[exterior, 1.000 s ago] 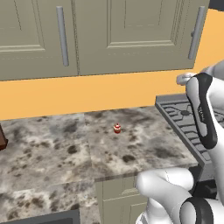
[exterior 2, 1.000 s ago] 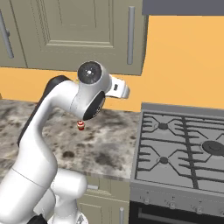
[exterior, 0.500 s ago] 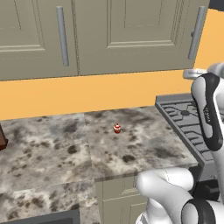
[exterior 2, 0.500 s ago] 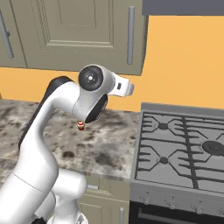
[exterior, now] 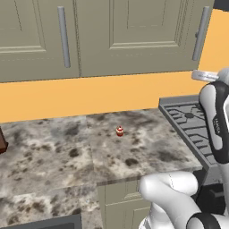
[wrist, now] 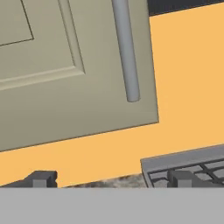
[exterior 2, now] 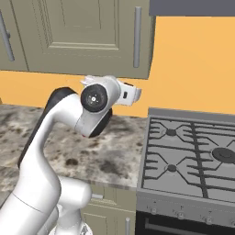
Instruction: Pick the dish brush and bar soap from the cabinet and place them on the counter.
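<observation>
Hand view, recessed-panel taupe cabinet [wrist: 65, 87], cylindrical grey handle [wrist: 127, 52], pincer [wrist: 111, 178] spread

No readable text, labels, brands or numbers in any view. Faint dark marking on the robot's forearm [exterior: 217, 125] in the left base view, behind the gripper, is too small to make out.
</observation>
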You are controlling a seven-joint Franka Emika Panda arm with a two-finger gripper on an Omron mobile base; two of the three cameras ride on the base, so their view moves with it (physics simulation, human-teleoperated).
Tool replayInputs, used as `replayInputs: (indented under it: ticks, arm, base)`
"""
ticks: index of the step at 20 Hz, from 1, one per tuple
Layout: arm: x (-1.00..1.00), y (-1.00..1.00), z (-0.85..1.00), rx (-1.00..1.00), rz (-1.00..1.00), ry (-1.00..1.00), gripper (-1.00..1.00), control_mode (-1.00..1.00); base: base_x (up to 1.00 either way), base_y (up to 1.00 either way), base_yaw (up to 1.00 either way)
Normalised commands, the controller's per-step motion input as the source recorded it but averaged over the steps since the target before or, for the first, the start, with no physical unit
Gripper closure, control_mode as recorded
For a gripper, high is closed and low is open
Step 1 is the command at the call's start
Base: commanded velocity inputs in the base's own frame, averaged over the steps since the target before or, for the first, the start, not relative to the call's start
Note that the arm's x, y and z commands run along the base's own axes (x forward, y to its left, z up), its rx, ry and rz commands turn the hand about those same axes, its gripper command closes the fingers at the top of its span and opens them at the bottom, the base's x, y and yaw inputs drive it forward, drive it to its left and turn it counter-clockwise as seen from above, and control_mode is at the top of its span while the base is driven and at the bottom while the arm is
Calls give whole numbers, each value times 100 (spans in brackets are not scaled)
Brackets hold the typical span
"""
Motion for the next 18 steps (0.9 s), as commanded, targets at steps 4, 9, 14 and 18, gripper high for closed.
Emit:
replayInputs:
  ticks: [4, 9, 14, 18]
  arm:
    - [0, 0, 21, 0, 0, -15, -100, -100]
    - [0, -1, 24, 0, 0, -14, -100, -100]
    - [0, -3, 20, 0, 0, -16, -100, -100]
    - [0, 0, 14, 0, 0, -16, -100, -100]
  base:
    - [0, 0, 0]
    - [0, 0, 0]
    - [0, 0, 0]
    - [0, 0, 0]
